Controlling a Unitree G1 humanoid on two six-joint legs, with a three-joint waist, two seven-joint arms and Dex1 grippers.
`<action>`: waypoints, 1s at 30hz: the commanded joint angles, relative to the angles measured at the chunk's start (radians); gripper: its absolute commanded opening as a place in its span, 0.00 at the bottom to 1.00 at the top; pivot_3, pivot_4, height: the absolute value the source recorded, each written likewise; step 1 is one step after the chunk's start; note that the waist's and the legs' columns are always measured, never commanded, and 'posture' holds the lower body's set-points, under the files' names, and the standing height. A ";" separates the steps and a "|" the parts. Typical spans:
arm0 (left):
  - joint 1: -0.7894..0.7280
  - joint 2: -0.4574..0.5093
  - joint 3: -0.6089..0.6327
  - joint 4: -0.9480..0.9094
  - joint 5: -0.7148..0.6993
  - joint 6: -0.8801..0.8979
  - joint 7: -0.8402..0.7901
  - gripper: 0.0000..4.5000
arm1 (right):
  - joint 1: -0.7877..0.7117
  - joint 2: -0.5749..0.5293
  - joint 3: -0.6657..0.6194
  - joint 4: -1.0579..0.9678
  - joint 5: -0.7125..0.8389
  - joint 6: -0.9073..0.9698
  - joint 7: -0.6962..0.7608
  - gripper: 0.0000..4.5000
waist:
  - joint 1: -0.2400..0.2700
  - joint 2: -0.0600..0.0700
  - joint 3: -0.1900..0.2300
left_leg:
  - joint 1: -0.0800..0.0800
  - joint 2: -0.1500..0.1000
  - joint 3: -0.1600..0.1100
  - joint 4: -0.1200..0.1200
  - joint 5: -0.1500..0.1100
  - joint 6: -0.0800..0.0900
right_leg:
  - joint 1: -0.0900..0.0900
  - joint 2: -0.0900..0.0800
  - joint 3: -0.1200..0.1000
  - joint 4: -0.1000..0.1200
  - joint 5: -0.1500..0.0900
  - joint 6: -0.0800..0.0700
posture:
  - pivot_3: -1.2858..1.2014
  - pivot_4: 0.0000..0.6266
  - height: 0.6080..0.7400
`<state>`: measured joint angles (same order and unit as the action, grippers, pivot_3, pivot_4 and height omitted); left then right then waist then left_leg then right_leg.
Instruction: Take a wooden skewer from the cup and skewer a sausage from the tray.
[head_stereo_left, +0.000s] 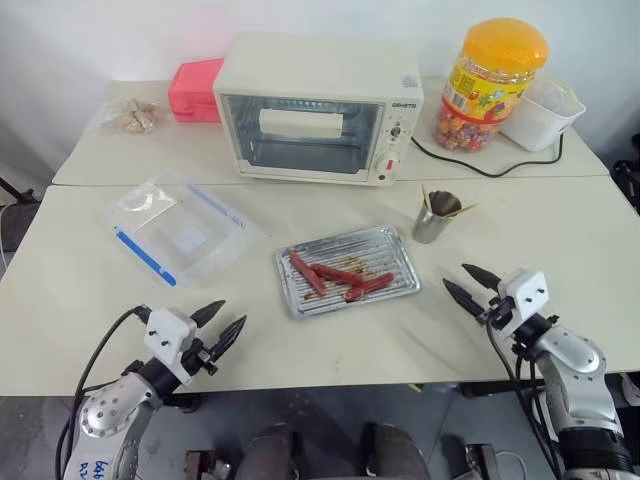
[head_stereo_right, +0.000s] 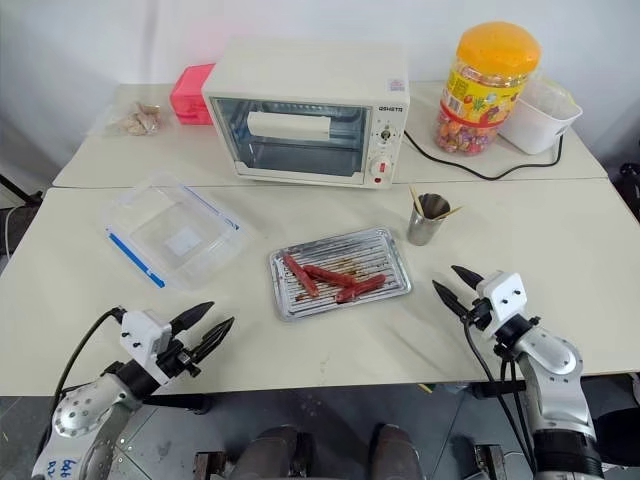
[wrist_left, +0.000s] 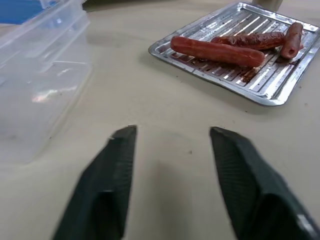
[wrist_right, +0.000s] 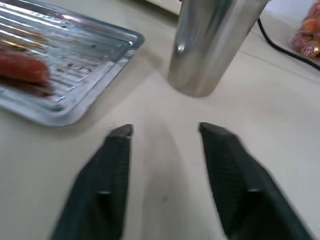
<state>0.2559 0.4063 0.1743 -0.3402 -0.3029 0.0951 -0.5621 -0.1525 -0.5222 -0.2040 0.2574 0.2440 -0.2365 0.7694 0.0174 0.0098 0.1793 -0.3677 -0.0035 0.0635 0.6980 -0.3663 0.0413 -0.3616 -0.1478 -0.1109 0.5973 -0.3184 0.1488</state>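
Note:
A small steel cup (head_stereo_left: 434, 217) holding wooden skewers (head_stereo_left: 424, 197) stands right of the silver tray (head_stereo_left: 395, 245) at the table's middle. Three reddish sausages (head_stereo_left: 338, 274) lie on the tray's ridged bottom. My right gripper (head_stereo_left: 462, 280) hovers low over the table near the front right, open and empty, pointing toward the cup (wrist_right: 210, 45), a short way from it. My left gripper (head_stereo_left: 219, 326) is at the front left edge, open with nothing between its fingers, aimed toward the tray (wrist_left: 165, 55) and its nearest sausage (wrist_left: 217, 51).
A clear plastic box with a blue edge (head_stereo_left: 180, 228) lies left of the tray. Behind stand a white toaster oven (head_stereo_left: 315, 108), a pink box (head_stereo_left: 195, 90), an orange-lidded candy jar (head_stereo_left: 492, 85) and a white tub (head_stereo_left: 540, 112). A black cable (head_stereo_left: 480, 165) runs behind the cup.

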 joint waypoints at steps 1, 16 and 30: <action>-0.030 0.001 -0.025 -0.004 0.026 -0.002 0.013 0.27 | -0.047 -0.011 0.018 0.051 -0.046 -0.043 -0.020 0.21 | 0.001 0.000 0.000 | 0.000 0.000 0.000 0.000 0.000 0.000 | 0.000 0.000 0.000 0.000 0.000 0.000 | 0.52 0.24 1.00; -0.169 0.012 -0.135 -0.019 0.076 0.195 0.047 0.01 | -0.146 0.049 0.142 0.076 -0.116 0.015 -0.064 0.00 | -0.020 0.000 0.000 | 0.000 0.000 -0.003 0.000 0.000 0.000 | 0.001 0.000 -0.003 0.002 0.000 0.000 | 0.52 0.24 1.00; -0.281 -0.078 -0.129 -0.028 0.044 0.363 0.154 0.01 | -0.074 0.061 0.196 -0.182 -0.082 0.220 -0.058 0.00 | -0.018 0.000 0.000 | 0.000 0.000 -0.004 0.000 0.000 0.000 | 0.000 0.000 -0.003 0.003 0.000 0.000 | 0.52 0.24 1.00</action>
<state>-0.0183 0.3311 0.0337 -0.3457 -0.2427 0.4571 -0.4170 -0.2339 -0.4721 -0.0171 0.1225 0.1429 -0.0315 0.7090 -0.0005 0.0098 0.1792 -0.3681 -0.0036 0.0597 0.6983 -0.3661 0.0412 -0.3616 -0.1481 -0.1137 0.6007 -0.3184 0.1488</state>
